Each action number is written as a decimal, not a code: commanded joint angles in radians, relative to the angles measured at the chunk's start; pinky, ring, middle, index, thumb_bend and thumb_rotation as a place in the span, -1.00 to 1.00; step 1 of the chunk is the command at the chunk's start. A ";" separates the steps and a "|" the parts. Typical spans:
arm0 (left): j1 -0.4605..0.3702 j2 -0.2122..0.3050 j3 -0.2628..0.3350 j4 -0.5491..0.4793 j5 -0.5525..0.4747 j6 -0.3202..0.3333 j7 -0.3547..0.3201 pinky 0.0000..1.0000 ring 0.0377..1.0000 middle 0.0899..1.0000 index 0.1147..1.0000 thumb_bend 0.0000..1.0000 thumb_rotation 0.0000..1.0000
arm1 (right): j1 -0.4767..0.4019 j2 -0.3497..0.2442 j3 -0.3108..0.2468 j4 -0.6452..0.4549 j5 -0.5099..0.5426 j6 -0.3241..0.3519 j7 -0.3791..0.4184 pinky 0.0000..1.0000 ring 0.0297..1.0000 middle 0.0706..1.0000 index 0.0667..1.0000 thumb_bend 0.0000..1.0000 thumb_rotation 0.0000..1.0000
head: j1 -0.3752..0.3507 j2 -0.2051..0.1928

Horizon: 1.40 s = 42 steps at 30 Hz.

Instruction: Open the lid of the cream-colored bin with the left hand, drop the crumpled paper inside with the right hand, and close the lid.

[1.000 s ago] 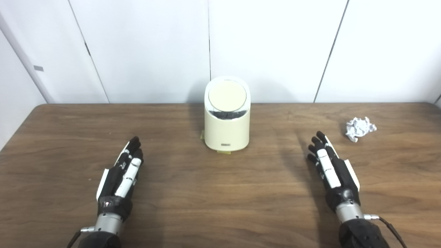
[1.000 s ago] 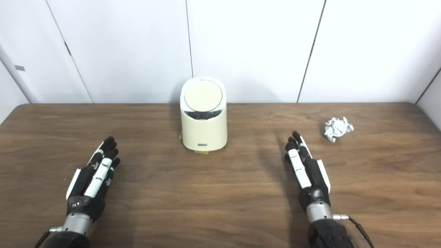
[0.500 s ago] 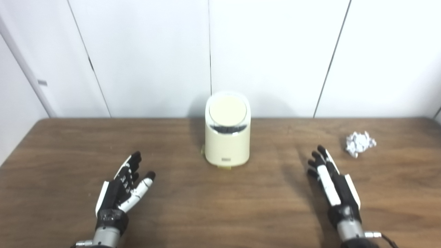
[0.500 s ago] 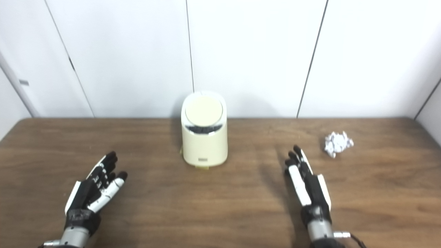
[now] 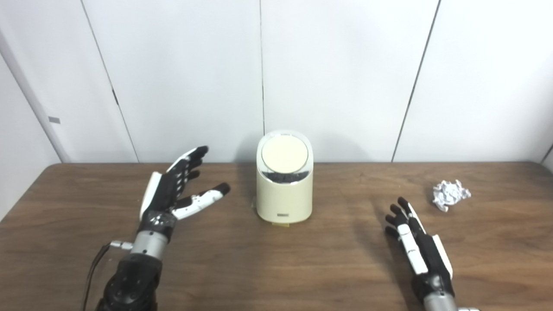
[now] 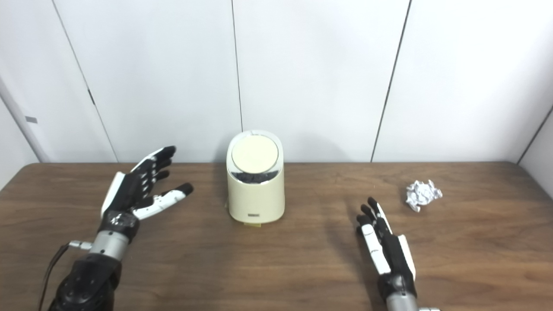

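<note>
The cream-colored bin (image 5: 284, 194) stands upright at the back middle of the wooden table (image 5: 268, 268), its round lid (image 5: 284, 155) down and tilted toward me. The crumpled white paper (image 5: 450, 194) lies on the table to the far right. My left hand (image 5: 177, 190) is raised off the table to the left of the bin, open, fingers spread and thumb pointing at the bin, a gap between them. My right hand (image 5: 417, 248) lies low and flat over the table, open, well short of the paper.
White wall panels (image 5: 345, 77) rise directly behind the table's far edge, close behind the bin. A small yellow tab (image 5: 280, 223) shows under the bin's front. A cable (image 5: 97, 263) hangs beside my left forearm.
My left hand has lifted off the table and moved forward and right toward the bin, thumb spread. The camera has tilted up, so the whole scene sits lower. The right hand kept its place.
</note>
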 commanded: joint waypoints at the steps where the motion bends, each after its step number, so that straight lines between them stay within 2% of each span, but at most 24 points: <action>1: -0.093 0.022 -0.020 -0.014 0.041 0.021 -0.014 0.77 0.82 0.77 0.75 0.69 -0.45 | -0.004 -0.010 0.005 0.006 -0.011 -0.020 0.005 0.67 0.75 0.84 0.91 -0.07 0.69 | 0.000 0.002; 3: -0.139 0.041 -0.058 -0.012 0.086 0.084 -0.044 0.82 0.83 0.77 0.76 0.70 -0.46 | -0.005 -0.012 0.005 0.015 -0.013 -0.027 0.005 0.67 0.74 0.84 0.90 -0.07 0.69 | 0.003 0.003; 6: -0.220 0.079 -0.118 0.011 0.138 0.177 -0.109 0.82 0.83 0.76 0.78 0.68 -0.34 | -0.006 -0.012 0.004 0.022 -0.010 -0.028 0.006 0.68 0.75 0.84 0.91 -0.07 0.69 | 0.006 0.003; 12: -0.367 0.102 -0.187 0.130 0.196 0.239 -0.166 0.69 0.82 0.79 0.80 0.72 -0.26 | -0.003 -0.014 0.010 0.029 -0.025 -0.034 0.000 0.64 0.74 0.83 0.91 -0.08 0.71 | 0.014 0.003; 16: -0.424 0.108 -0.221 0.184 0.241 0.246 -0.186 0.56 0.81 0.82 0.81 0.76 -0.12 | -0.002 -0.015 0.011 0.035 -0.029 -0.041 0.000 0.63 0.75 0.84 0.91 -0.09 0.72 | 0.015 0.005; 20: -0.483 0.103 -0.246 0.238 0.298 0.253 -0.226 0.54 0.79 0.82 0.82 0.75 -0.05 | -0.002 -0.009 0.008 0.033 -0.019 -0.034 0.002 0.64 0.75 0.83 0.92 -0.09 0.70 | 0.014 0.005; 27: -0.544 0.092 -0.271 0.293 0.374 0.254 -0.274 0.58 0.82 0.86 0.86 0.69 -0.08 | -0.006 -0.008 0.013 0.036 -0.019 -0.022 0.007 0.67 0.77 0.85 0.93 -0.10 0.71 | 0.011 0.007; 30: -0.563 0.090 -0.288 0.327 0.388 0.246 -0.276 0.57 0.81 0.86 0.84 0.68 -0.16 | -0.006 -0.006 0.014 0.031 -0.019 -0.016 0.006 0.67 0.77 0.85 0.92 -0.10 0.71 | 0.012 0.007; 35: -0.596 0.092 -0.320 0.396 0.406 0.217 -0.274 0.63 0.85 0.88 0.83 0.74 -0.18 | -0.008 -0.004 0.016 0.030 -0.022 -0.015 0.004 0.68 0.77 0.85 0.92 -0.13 0.70 | 0.013 0.009; 38: -0.615 0.096 -0.344 0.427 0.423 0.207 -0.280 0.62 0.86 0.90 0.84 0.75 -0.17 | -0.008 0.000 0.019 0.022 -0.030 -0.004 -0.002 0.67 0.76 0.85 0.92 -0.14 0.72 | 0.013 0.012; 42: -0.635 0.093 -0.360 0.463 0.429 0.199 -0.283 0.50 0.84 0.92 0.85 0.78 -0.21 | -0.011 0.003 0.019 0.025 -0.023 -0.007 0.002 0.68 0.77 0.85 0.92 -0.15 0.72 | 0.012 0.018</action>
